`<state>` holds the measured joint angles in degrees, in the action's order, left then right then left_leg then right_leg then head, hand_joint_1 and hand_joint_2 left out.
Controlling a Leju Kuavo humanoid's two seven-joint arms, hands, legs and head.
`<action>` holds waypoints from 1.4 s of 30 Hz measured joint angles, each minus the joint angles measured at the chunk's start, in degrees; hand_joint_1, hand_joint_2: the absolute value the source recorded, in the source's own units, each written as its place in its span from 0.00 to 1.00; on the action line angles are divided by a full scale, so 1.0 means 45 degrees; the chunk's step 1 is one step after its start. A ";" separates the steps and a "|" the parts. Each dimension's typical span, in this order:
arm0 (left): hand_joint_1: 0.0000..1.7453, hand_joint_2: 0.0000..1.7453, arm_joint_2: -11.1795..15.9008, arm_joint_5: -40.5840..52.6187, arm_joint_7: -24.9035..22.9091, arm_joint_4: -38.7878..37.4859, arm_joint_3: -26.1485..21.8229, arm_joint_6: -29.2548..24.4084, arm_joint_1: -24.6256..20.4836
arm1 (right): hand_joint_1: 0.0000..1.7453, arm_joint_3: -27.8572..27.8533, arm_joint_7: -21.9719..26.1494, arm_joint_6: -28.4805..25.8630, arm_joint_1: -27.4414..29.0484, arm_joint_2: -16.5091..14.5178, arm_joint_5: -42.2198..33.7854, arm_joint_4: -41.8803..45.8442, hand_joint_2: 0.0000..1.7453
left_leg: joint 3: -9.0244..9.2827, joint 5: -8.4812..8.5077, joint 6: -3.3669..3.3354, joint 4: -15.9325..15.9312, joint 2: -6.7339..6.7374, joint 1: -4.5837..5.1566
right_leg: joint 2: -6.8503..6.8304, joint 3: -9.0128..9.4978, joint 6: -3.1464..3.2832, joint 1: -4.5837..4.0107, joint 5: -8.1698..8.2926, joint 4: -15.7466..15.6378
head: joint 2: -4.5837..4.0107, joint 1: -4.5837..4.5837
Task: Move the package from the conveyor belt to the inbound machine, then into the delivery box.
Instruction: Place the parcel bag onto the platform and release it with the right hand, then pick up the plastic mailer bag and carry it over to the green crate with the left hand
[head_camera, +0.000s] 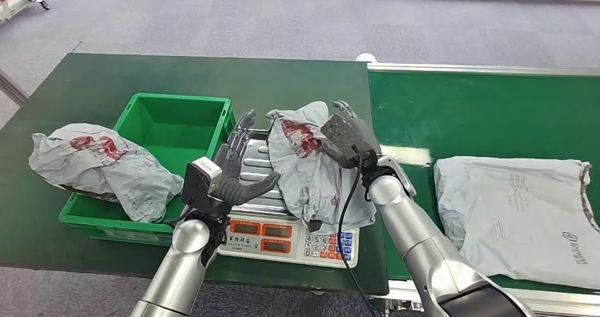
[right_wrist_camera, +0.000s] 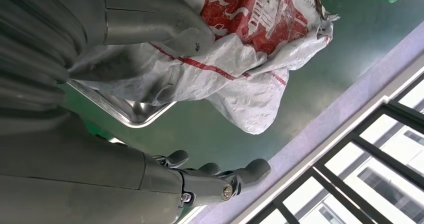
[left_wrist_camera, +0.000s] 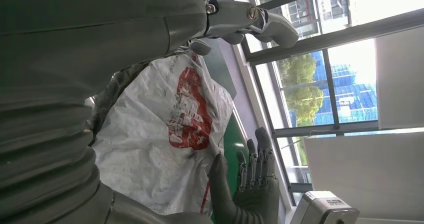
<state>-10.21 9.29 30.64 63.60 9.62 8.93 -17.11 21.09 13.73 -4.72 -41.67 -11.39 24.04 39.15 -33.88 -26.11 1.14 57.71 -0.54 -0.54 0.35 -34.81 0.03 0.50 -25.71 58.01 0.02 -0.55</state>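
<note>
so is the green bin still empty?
No. In the head view a crumpled grey package with red print already lies across the near left part of the green bin.

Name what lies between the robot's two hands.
The package with red print, over the scale, between left hand and right hand; head view.

You have a crumpled grey package (head_camera: 306, 163) with a red print lying on the inbound machine's (head_camera: 286, 233) steel pan, draping over its right edge. Left of the machine sits the green delivery box (head_camera: 167, 126); right of it, the green conveyor belt (head_camera: 481, 112).
</note>
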 joint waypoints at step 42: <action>0.00 1.00 -0.0058 0.8637 0.0010 -0.6288 0.3375 -0.2290 -0.3490 | 0.00 -0.3256 0.3537 0.1927 0.4673 0.0015 -0.6441 0.6403 1.00 | 0.0006 -0.0004 0.0000 0.0002 0.0003 0.0004 | 0.0008 -0.0002 0.0000 0.0006 0.0005 -0.0002 | 0.0000 0.0000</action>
<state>-10.47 48.16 30.69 35.31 24.81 -1.37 -32.82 6.44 29.64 3.95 -20.64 -11.32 -4.94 67.96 -33.86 -26.13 1.14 57.72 -0.53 -0.53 0.39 -34.81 0.03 0.53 -25.69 58.00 0.02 -0.55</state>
